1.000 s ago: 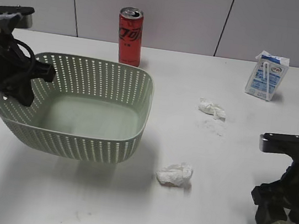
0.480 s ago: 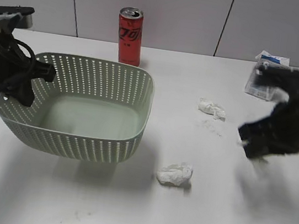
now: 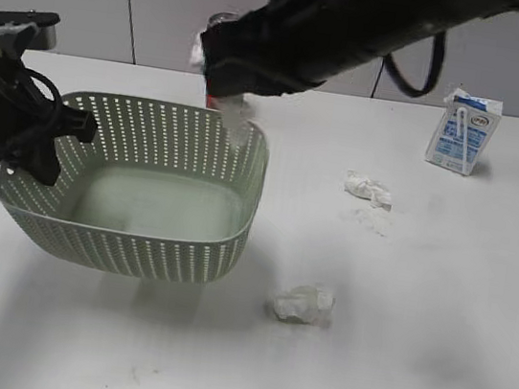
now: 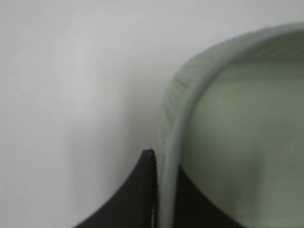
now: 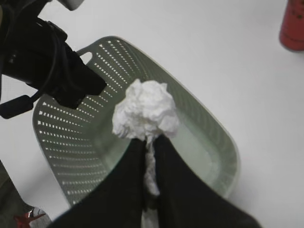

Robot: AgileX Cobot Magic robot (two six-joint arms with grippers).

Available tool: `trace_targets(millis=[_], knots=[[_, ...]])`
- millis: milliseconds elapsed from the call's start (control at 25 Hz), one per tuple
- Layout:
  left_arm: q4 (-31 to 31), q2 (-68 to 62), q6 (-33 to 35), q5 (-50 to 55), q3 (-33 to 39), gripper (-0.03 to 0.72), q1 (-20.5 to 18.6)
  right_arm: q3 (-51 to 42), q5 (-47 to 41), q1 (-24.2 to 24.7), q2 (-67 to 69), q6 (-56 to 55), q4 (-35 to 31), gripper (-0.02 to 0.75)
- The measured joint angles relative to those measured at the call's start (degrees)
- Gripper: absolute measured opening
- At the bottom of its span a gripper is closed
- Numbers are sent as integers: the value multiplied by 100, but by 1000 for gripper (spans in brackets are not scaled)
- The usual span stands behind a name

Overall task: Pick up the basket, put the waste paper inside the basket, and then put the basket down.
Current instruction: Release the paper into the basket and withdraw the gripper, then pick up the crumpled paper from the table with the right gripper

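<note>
Looking across my white table [image 3: 390,368], I see a crumpled wad [image 3: 302,303] lying nearest the camera, well clear of both sets of fingers. Farther back, a second wad [image 3: 368,188] rests on the tabletop, with a blue-and-white carton [image 3: 463,132] upright beyond it. Grey wall panels close off the room behind.

My left gripper [image 3: 54,141] is clamped on the left rim of the basket [image 3: 157,238], one finger outside the wall and one inside, as the left wrist view confirms [image 4: 161,190]. The pale green basket hangs raised, its shadow cast below it.

My right gripper [image 5: 149,142] pinches the waste paper [image 5: 145,114], the fingers closed on its lower part, directly above the basket's open interior [image 5: 209,142]. A red can [image 5: 294,23] stands beyond the fingers.

A second ago the right arm was low at the near right of the table; it has since swung across to the basket, blocking most of the can in the exterior view.
</note>
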State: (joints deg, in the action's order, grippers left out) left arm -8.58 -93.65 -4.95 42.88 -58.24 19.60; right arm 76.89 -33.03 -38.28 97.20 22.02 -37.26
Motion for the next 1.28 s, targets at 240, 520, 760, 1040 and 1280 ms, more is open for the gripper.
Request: trace_targets(millis=[240, 520, 760, 1040, 1280], knots=[[-74, 0, 0, 11, 0, 0, 0, 563, -506, -97, 840, 22, -41, 456], [-85, 0, 0, 69, 0, 0, 0, 1212, -1099, 350, 888, -471, 272, 606], [-85, 0, 0, 234, 0, 0, 0, 1408, -1201, 1551, 1013, -878, 1589, 587], [-85, 0, 0, 267, 0, 0, 0, 1414, -644, 1907, 2008, -984, 3044, 580], [-85, 0, 0, 297, 0, 0, 0, 1414, 72, 1907, 2780, -996, 3219, 580]])
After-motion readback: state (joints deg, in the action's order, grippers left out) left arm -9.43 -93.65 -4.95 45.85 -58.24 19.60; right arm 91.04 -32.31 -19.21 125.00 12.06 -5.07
